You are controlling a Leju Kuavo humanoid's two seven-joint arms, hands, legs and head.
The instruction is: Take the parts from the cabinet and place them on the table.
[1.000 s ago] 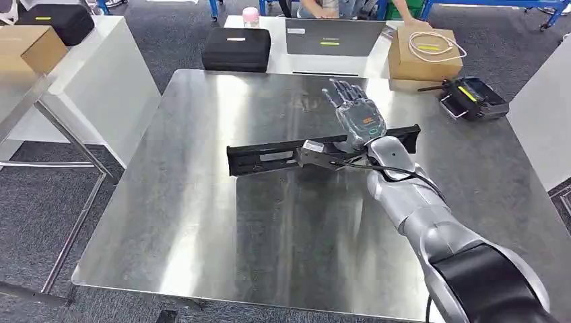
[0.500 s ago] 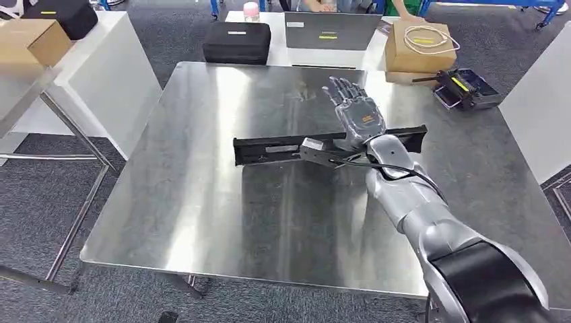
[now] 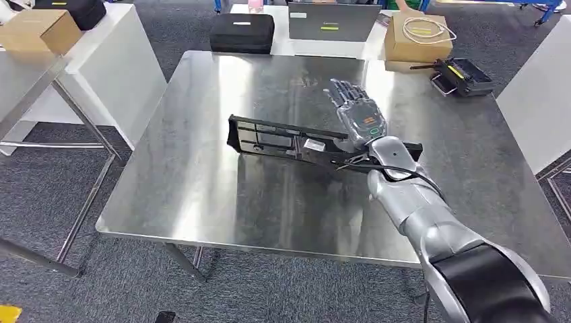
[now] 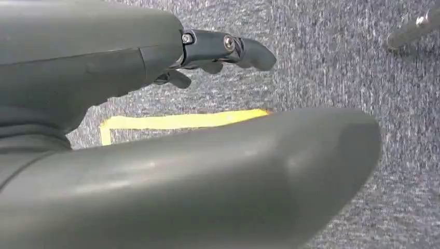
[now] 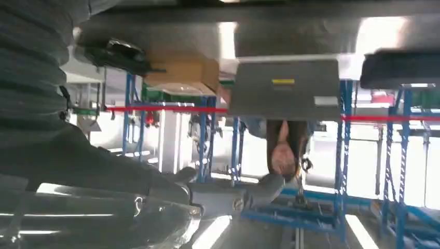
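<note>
a long black part lies flat on the shiny steel surface, about midway between its near and far edges, stretching from left of the middle to right of it. the end nearer the left edge sits slightly farther from the robot than the other end, so the part runs at a slant.

the robot's right hand is stretched out over the surface with its fingers spread and nothing in them. the hand lies just past the part, toward the far edge, while the wrist crosses over the part's right portion. whether the wrist touches the part cannot be told.

the left hand hangs over grey carpet, its dark fingers loosely extended and holding nothing.

the part has been turning on the surface, so the step in hand is probably shifting and turning it with the right hand. to do this well, the right hand should move slowly and steadily, because the wrist and its cable hang over the part and could drag it or swing it too far round on the slippery metal.
</note>
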